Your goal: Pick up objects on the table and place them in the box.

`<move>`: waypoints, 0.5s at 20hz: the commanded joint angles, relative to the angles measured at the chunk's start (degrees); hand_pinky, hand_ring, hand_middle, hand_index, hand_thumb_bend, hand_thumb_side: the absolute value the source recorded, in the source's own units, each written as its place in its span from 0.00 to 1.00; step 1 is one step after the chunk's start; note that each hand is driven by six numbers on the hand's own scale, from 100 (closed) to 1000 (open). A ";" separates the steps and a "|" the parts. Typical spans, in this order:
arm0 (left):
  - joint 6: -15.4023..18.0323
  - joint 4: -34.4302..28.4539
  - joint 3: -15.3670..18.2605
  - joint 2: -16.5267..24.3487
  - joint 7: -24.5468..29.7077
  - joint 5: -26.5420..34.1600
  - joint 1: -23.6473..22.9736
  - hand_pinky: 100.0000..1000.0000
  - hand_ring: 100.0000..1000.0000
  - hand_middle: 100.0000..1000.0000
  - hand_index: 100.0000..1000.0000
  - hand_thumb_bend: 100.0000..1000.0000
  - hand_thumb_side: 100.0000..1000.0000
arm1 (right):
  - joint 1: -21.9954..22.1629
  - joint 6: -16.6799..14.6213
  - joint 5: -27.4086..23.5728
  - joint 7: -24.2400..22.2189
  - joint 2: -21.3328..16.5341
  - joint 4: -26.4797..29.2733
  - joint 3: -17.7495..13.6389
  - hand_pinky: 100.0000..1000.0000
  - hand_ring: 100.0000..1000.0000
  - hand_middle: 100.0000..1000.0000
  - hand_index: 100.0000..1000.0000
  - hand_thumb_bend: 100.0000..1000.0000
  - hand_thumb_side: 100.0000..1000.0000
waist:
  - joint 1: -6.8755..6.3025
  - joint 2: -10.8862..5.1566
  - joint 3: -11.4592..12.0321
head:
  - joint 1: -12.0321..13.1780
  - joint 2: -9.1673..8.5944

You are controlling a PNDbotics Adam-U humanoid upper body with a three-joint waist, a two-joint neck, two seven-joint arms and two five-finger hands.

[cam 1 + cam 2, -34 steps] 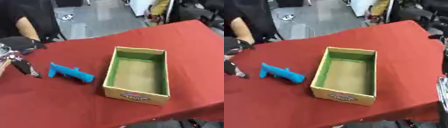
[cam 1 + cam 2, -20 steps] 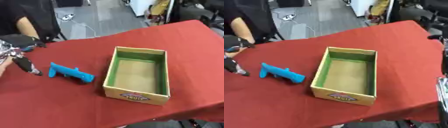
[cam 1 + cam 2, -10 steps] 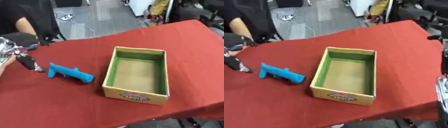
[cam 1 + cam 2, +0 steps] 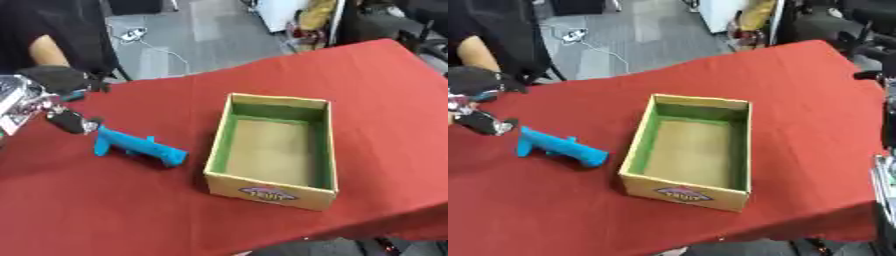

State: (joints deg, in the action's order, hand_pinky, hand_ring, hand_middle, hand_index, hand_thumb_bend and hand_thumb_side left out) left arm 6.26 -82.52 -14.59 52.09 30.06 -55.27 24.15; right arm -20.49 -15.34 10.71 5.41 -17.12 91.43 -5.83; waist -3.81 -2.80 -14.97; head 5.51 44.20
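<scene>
red table point(image 4: 105, 210): my left hand point(image 4: 68, 121), blurred, grip unreadable, hovers near the blue tool point(image 4: 138, 147); box point(image 4: 322, 151) empty; right hand cut off.

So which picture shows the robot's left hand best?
The left eye view: the left hand shows with part of its silver arm, fingertips right beside the blue toy. In the right eye view, the hand sits at the very left edge, partly cut off.

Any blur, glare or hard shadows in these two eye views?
Left eye view: left hand smeared, blue tool and cardboard box soft-edged, no glare. Right eye view: same softness, faint shadow under the tool, even light on the red tablecloth.
</scene>
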 commanded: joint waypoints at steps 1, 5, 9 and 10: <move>0.32 -0.01 0.01 0.86 -0.15 -0.33 1.64 0.93 0.86 0.81 0.94 0.08 0.37 | -0.67 -0.01 -0.12 -0.08 -0.68 0.81 -0.21 0.55 0.78 0.81 0.99 0.40 0.97 | 0.14 -0.49 -0.01 | -0.04 -0.08; 0.82 0.35 -0.54 0.74 0.51 -0.15 2.17 0.93 0.86 0.81 0.93 0.16 0.35 | -0.67 0.00 -0.09 -0.09 -0.73 0.79 -0.21 0.55 0.78 0.81 0.99 0.40 0.97 | 0.14 -0.50 -0.02 | -0.02 -0.08; 1.32 0.70 -1.04 0.90 1.80 0.63 2.55 0.94 0.86 0.82 0.94 0.29 0.33 | -0.68 0.00 -0.09 -0.12 -0.80 0.76 -0.20 0.56 0.78 0.81 0.99 0.40 0.97 | 0.11 -0.52 -0.08 | 0.03 -0.08; 1.43 0.77 -1.14 0.97 2.21 0.84 2.64 0.94 0.86 0.82 0.94 0.34 0.32 | -0.69 0.00 -0.09 -0.13 -0.81 0.75 -0.20 0.56 0.78 0.81 0.99 0.40 0.97 | 0.11 -0.53 -0.10 | 0.03 -0.08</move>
State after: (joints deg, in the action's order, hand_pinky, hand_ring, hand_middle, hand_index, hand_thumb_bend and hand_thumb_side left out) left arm 7.50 -81.59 -16.02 51.69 31.80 -54.76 25.85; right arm -20.49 -15.29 10.71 5.35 -17.12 91.43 -5.83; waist -3.81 -2.80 -15.02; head 5.51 44.20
